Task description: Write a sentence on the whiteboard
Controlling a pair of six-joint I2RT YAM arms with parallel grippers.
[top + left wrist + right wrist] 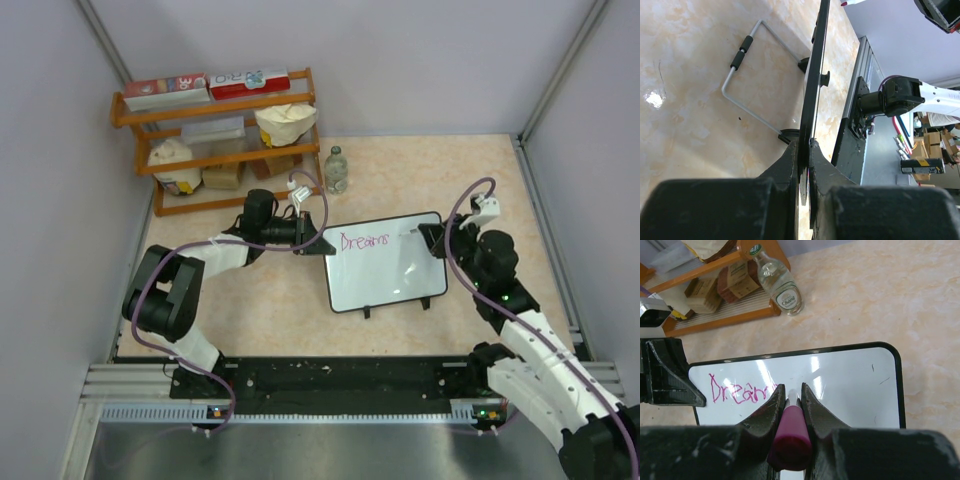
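Observation:
The whiteboard (390,270) stands tilted on its wire stand (740,75) in the middle of the table. Pink writing, the start of the sentence (362,241), reads "Dreams" along the board's top left. My left gripper (312,241) is shut on the board's left edge; in the left wrist view the jaws (805,145) pinch the black frame (815,85), seen edge-on. My right gripper (432,236) hovers at the board's upper right, shut on a marker with a magenta end (790,435). The marker tip points at the white surface (855,385), right of the word (737,390).
A wooden rack (225,140) with boxes and bags stands at the back left. A small glass bottle (336,170) stands next to it, just behind the board. Grey walls close in both sides and the back.

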